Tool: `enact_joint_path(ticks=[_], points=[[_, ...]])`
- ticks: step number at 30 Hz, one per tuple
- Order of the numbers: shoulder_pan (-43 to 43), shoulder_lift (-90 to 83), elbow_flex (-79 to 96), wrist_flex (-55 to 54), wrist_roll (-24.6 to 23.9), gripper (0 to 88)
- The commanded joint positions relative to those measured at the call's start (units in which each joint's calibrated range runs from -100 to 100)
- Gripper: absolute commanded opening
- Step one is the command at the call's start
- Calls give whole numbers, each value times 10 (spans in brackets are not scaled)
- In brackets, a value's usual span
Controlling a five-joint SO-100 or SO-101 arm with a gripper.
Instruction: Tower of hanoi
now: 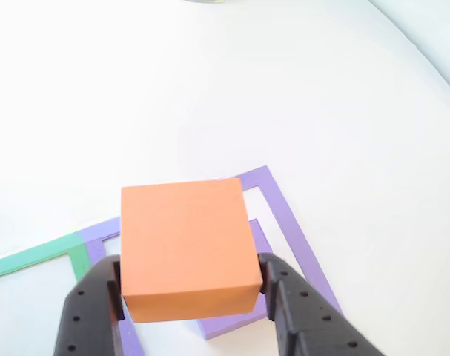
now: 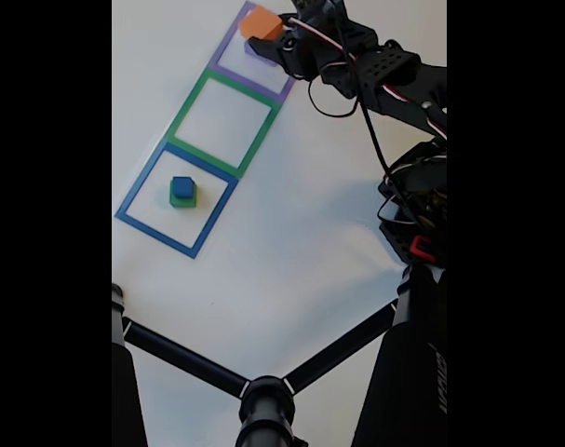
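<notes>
The orange block (image 1: 186, 248) looks matt and smooth, like foam or painted wood; the pincer (image 1: 191, 293) fingers are black plastic, faintly grainy with small holes; the desk (image 1: 210, 89) is smooth matt white; the purple outline (image 1: 284, 215) looks flat, like tape or print

Bare white table (image 2: 291, 233) beside stacked blue cube (image 2: 181, 186)

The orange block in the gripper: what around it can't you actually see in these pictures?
- Purple block: other view, mostly covered by the orange block.
- Gripper: other view, fingers cut off by the bottom edge.
- Green block: fixed view, small, largely under the blue cube.
</notes>
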Motion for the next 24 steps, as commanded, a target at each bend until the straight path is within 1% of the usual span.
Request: enact_joint_path(ticks=[1,4,6,9,11,14,18,24], points=[[-16,-110,-204,386,0,124],[-31,-119,-358,577,0,124],[-47,-119,-447,676,0,124],[-79,-120,-552,794,0,125],[-106,-124,-598,842,0,124],[-151,-135,-640,884,0,124],[-209,-156,-640,884,0,125],[-264,-172,-641,884,0,124]])
